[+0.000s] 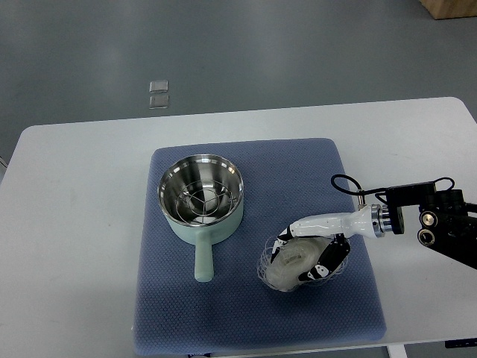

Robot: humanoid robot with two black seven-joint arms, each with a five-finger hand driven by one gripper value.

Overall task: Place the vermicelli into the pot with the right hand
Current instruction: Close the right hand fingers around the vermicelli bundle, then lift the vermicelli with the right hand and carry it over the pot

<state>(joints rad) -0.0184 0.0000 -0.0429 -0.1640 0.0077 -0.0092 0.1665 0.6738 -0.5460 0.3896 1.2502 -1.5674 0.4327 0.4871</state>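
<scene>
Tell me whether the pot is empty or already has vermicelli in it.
Empty: the pot shows only a wire rack inside; the vermicelli lies on the mat under the right hand.

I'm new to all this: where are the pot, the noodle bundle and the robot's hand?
pot (173,224), top view, green outer wall.
vermicelli (293,261), top view, middle of bundle.
right hand (307,250), top view, over the bundle.

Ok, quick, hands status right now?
Right hand: fingers closed around the vermicelli, on the mat beside the pot.
Left hand: not in view.
</scene>
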